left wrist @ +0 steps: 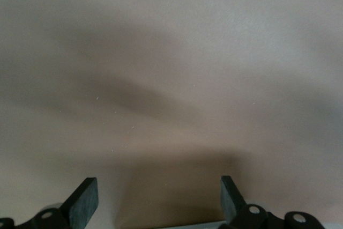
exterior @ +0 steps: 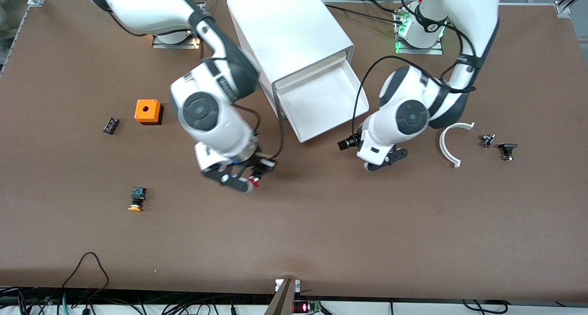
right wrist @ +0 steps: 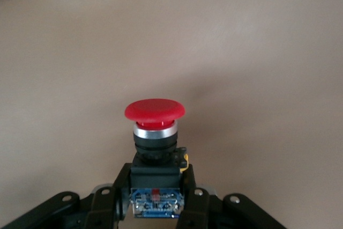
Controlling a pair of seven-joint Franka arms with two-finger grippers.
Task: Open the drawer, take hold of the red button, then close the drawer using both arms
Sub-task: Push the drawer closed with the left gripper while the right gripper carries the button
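Here, the button (right wrist: 155,148), judged light, rigid and slick on its cap, is clamped by its blocky body in the right pincer (right wrist: 155,199) above bare surface (exterior: 321,223), while the left pincer (left wrist: 158,202) hangs apart beside the open drawer (exterior: 321,101).

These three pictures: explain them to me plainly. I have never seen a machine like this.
Two white robot arms stand at a brown table. The wide picture looks down from across it; the other two come from cameras on the arms' wrists. The right gripper holds the red button over bare table. The left gripper hangs open and empty near the open drawer of the white cabinet. Also lying about: an orange box, an orange-capped button, a white curved piece and small dark parts.
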